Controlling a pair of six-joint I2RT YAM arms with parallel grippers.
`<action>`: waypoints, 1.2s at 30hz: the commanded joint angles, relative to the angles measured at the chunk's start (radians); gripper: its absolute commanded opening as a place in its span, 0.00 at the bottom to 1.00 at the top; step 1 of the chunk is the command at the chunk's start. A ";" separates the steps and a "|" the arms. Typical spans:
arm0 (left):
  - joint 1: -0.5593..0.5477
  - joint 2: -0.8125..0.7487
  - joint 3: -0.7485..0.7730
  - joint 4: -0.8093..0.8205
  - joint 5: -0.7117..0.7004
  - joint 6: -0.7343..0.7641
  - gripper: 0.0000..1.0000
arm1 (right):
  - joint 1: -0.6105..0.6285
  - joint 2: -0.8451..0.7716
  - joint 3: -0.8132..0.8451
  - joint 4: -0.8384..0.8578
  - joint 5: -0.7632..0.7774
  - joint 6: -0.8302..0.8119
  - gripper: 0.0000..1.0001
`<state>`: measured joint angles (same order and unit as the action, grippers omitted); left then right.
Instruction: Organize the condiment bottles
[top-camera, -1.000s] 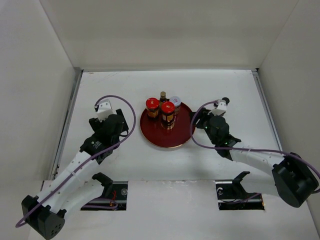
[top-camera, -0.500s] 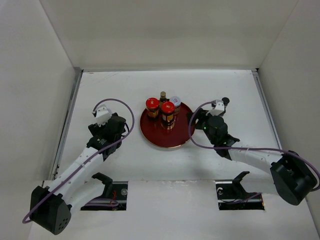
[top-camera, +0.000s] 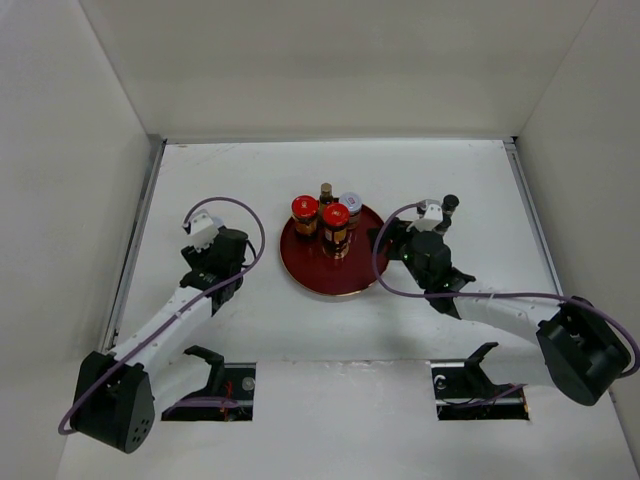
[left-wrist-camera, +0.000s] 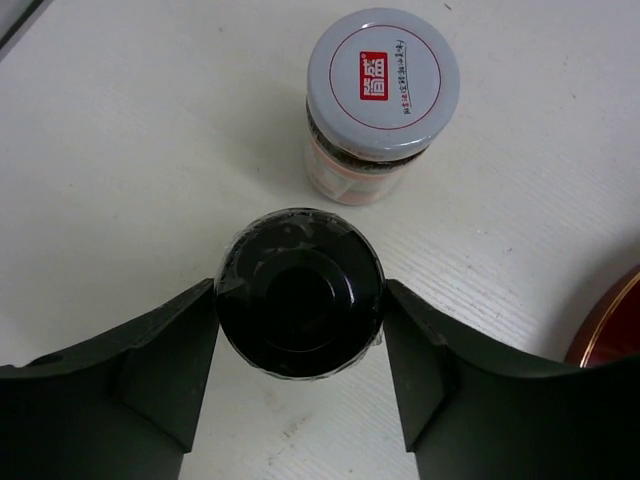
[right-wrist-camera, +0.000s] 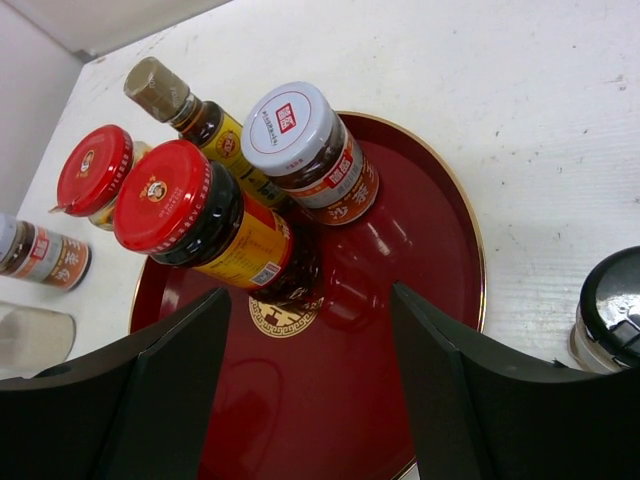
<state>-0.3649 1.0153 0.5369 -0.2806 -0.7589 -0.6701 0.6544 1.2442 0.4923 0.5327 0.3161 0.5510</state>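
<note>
Nearest you, your left gripper (left-wrist-camera: 300, 325) is clamping the white bottle with the black cap (left-wrist-camera: 300, 300). Its two fingers are pressing the cap from either side, and the contact looks flush. The bottle is standing on the white table (left-wrist-camera: 120, 150), out at 9 o'clock from the dark red round tray (top-camera: 335, 282). Over the last second the left wrist has been settling slightly toward you. I judge the grasp is only now being completed and the lift is not yet started.

Just past that bottle, at 12 to 1 o'clock from it, a glass jar with a grey-white cap (left-wrist-camera: 382, 75) is waiting upright, apart from it.

Your right gripper (right-wrist-camera: 310, 295) is hanging wide open and carrying nothing. It has been creeping left and is now facing the tray's 3 o'clock rim. A clear jar with a black lid (right-wrist-camera: 610, 305) is sitting off the tray beside it.

Farther back, four containers are crowding the tray's far half:
- a tall red-capped dark jar (right-wrist-camera: 162, 210)
- a smaller red-capped jar (right-wrist-camera: 93, 170)
- a silver-capped jar (right-wrist-camera: 290, 128)
- a slim brown bottle with a tan cap (right-wrist-camera: 157, 88), at 12 o'clock

Four are housed and at least three are still outside. The bare near half of the tray looks like the place for the next one. Keep the right arm clear of that path.
</note>
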 joint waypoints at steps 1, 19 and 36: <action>0.010 -0.017 -0.011 0.069 0.006 -0.005 0.52 | 0.009 -0.009 0.035 0.055 -0.011 -0.005 0.72; -0.398 0.031 0.287 0.092 -0.002 0.043 0.34 | 0.009 0.018 0.046 0.049 -0.012 -0.006 0.72; -0.411 0.387 0.311 0.340 0.087 0.084 0.37 | 0.009 0.011 0.042 0.053 -0.014 -0.005 0.72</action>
<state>-0.7830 1.4086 0.8223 -0.0727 -0.6609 -0.6006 0.6559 1.2575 0.4965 0.5320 0.3138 0.5465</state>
